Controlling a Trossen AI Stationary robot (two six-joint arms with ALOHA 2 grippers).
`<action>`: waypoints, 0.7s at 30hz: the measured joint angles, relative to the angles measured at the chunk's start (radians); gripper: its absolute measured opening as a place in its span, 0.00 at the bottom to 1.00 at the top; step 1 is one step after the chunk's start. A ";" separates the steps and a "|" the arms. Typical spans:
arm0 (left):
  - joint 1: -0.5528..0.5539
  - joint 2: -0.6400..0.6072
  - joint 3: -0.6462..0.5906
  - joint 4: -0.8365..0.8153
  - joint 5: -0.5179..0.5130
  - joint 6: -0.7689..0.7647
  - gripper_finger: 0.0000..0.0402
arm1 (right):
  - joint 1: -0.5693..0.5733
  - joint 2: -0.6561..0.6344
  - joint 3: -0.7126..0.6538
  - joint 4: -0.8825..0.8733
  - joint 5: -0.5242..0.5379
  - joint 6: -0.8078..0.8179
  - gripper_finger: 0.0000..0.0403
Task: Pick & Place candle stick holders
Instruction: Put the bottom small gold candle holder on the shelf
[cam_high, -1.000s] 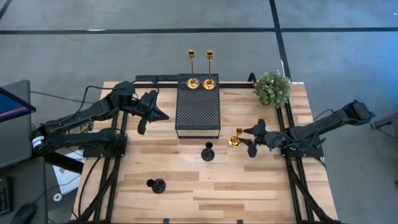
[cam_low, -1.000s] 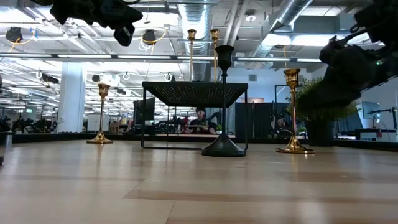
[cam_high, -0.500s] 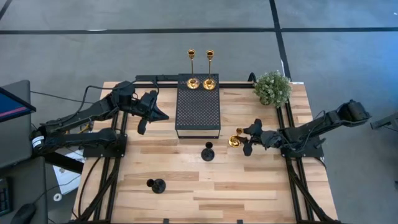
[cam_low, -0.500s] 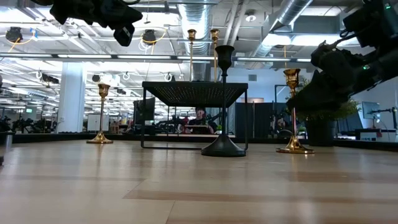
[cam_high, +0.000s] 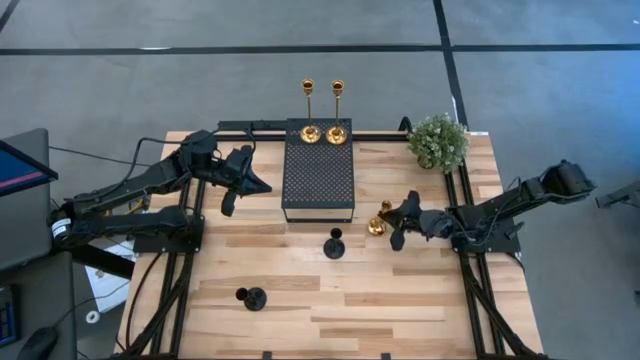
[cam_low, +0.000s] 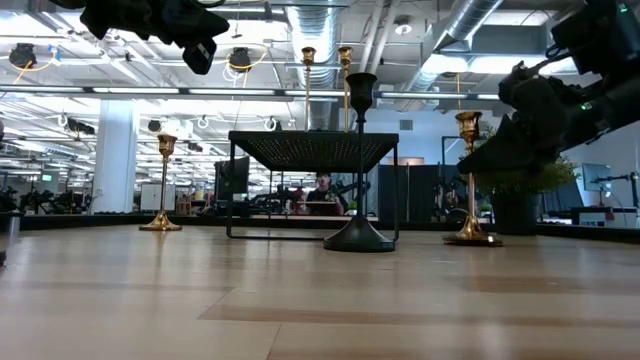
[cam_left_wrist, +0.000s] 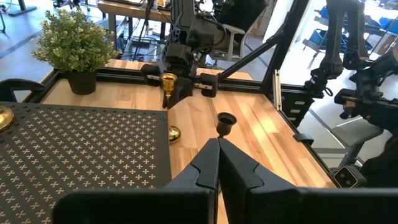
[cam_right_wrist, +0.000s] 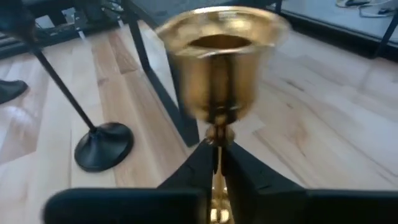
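A gold candle stick holder (cam_high: 376, 228) stands on the table right of the black perforated platform (cam_high: 318, 175), with my right gripper (cam_high: 392, 222) shut on it. Two tall gold holders (cam_high: 310, 132) (cam_high: 337, 131) stand on the platform's far end. One black holder (cam_high: 334, 243) stands near the platform's near edge and another (cam_high: 252, 298) stands near the front left. The low view shows one more gold holder (cam_low: 161, 185) at the left. My left gripper (cam_high: 235, 188) hangs shut above the table, left of the platform. My right gripper pinches the gold holder's thin stem (cam_right_wrist: 216, 138) between its two fingers, just below the cup (cam_right_wrist: 217, 68). The fingers come in level from the table's right side and lie across the stem. The holder stands upright with its round base (cam_low: 472, 238) on the table.
A small bushy green plant (cam_high: 438, 142) in a pot stands at the far right corner, behind my right arm. Bare wooden table lies along the near edge, around the front black holder. Black frame rails run along both sides of the table.
My right gripper has moved toward the table's left, up to the gold holder, and has shut on its stem. The holder stays upright where it was.
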 joint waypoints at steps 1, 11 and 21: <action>0.000 0.000 0.000 0.000 0.000 0.000 0.01 | 0.001 0.000 0.000 0.003 -0.002 -0.003 0.03; 0.000 0.000 0.000 0.000 0.000 0.000 0.01 | 0.001 -0.062 0.104 -0.198 -0.071 -0.002 0.02; 0.000 0.000 0.000 0.000 0.000 0.000 0.01 | 0.001 -0.207 0.421 -0.757 -0.023 -0.095 0.01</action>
